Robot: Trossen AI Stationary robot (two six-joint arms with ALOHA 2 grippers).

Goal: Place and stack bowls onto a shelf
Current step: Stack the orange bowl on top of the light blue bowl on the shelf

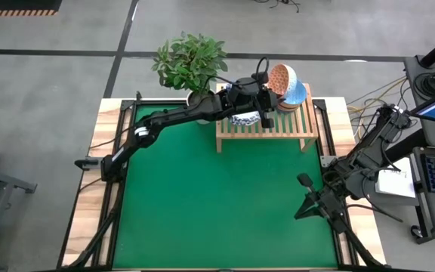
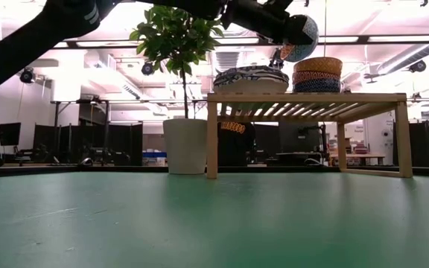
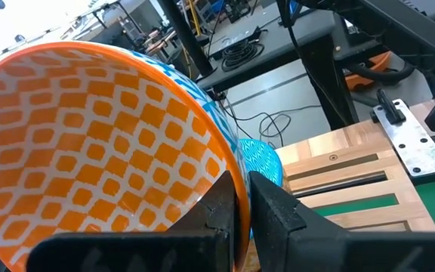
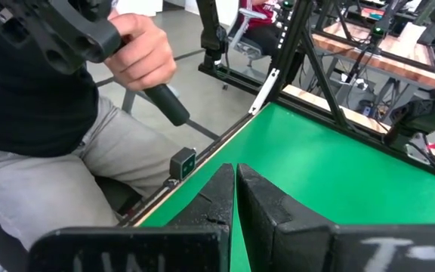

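My left gripper [image 1: 269, 100] reaches over the pale slatted shelf [image 1: 266, 130] at the table's far side and is shut on a small bowl [image 1: 284, 81], orange-patterned inside [image 3: 89, 143] and light blue outside [image 2: 302, 31]. This bowl hangs tipped above a stack of small bowls [image 2: 317, 74] on the shelf's right part. A stack of wide white bowls with blue rims [image 2: 250, 77] sits on the shelf's left part. My right gripper [image 4: 236, 193] is shut on nothing, raised by the table's right edge [image 1: 306, 183]. My left gripper pinches the bowl's rim [image 3: 236, 175], one finger [image 3: 214, 208] inside the bowl and the other finger [image 3: 278, 208] against its light blue outer wall. The fingers come from the table's left side. The bowl is lifted clear and tipped on edge above the small stack.
A potted plant [image 1: 189, 62] in a white pot [image 2: 185, 145] stands just left of the shelf at the far edge. The green mat [image 1: 217, 204] lies bare in front of the shelf. Beside the table's near edge a person's hand [image 4: 143, 54] grips a dark handle.
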